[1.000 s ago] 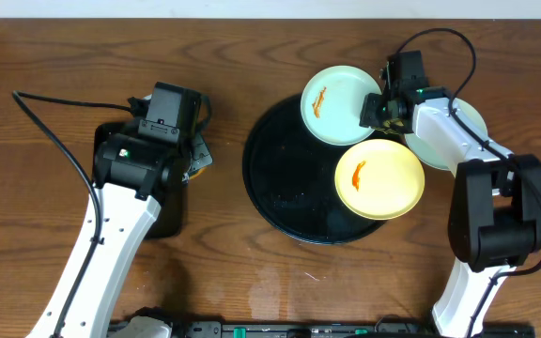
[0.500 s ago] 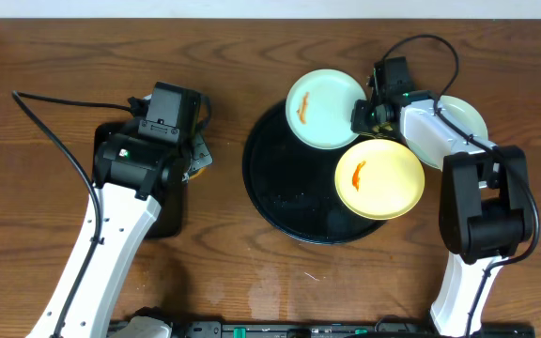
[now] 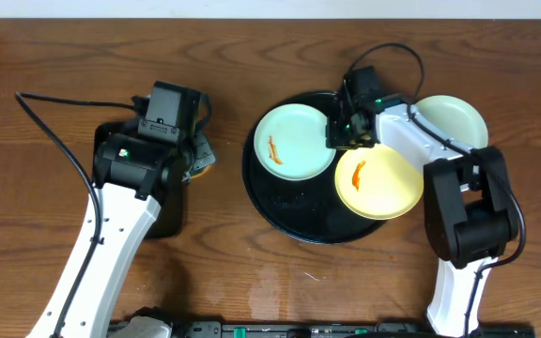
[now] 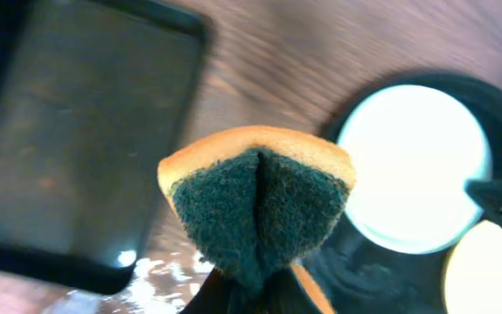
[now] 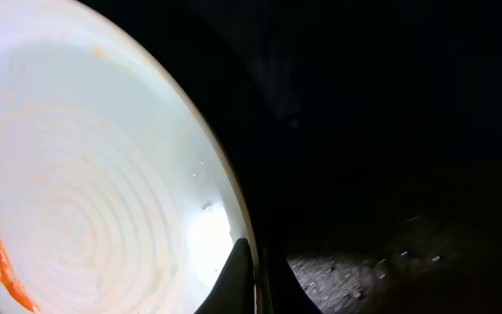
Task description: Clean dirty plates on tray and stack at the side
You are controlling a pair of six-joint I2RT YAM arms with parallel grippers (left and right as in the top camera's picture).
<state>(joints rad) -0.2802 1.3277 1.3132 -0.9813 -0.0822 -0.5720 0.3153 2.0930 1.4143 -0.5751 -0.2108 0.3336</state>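
Observation:
A pale blue plate (image 3: 292, 143) with an orange smear lies on the left part of the round black tray (image 3: 289, 211). My right gripper (image 3: 338, 131) is shut on its right rim. In the right wrist view the two fingers pinch that plate's (image 5: 85, 192) rim at the gripper (image 5: 253, 277). A yellow smeared plate (image 3: 380, 178) overlaps the tray's right edge. Another pale plate (image 3: 456, 117) lies on the table to the right, partly under the right arm. My left gripper (image 4: 255, 292) is shut on a green-and-yellow sponge (image 4: 258, 202), held above the table left of the tray.
A black rectangular tray (image 3: 148, 202) lies under the left arm, also visible in the left wrist view as the rectangular tray (image 4: 68, 148). A black cable (image 3: 50, 122) trails across the table's left side. Bare wood surrounds both trays.
The right gripper dragged the blue plate left, from the tray's far edge onto the tray, and closed on the plate's rim. The left arm and sponge barely moved.

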